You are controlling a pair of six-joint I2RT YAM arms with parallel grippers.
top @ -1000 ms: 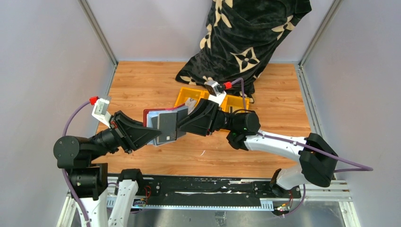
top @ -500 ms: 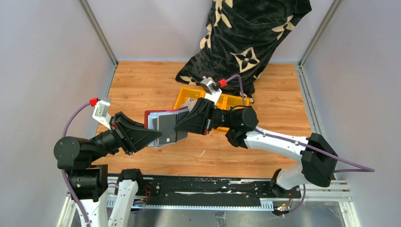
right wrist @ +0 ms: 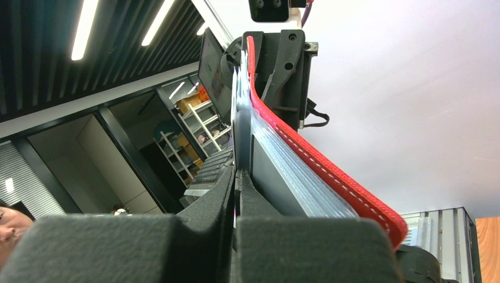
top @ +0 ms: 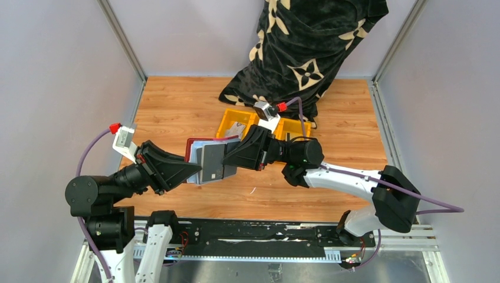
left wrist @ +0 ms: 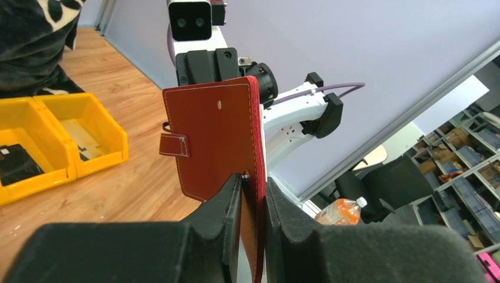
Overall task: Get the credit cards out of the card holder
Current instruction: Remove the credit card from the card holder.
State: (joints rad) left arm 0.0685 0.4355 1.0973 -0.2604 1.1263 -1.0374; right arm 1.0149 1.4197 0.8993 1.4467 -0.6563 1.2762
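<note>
Left gripper (left wrist: 252, 184) clamps card holder (left wrist: 215, 138) at lower edge, upright; right gripper (right wrist: 237, 177) pinches credit card (top: 211, 164) edge tight, card against holder's inside.

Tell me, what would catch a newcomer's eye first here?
Most likely the dark red wallet, held up over the middle of the table between two black arms: the left arm has its jaws shut on it, while the right arm pinches a grey card on its inner side. Next, the black cloth with pale flowers heaped at the back, just behind a yellow bin.
</note>
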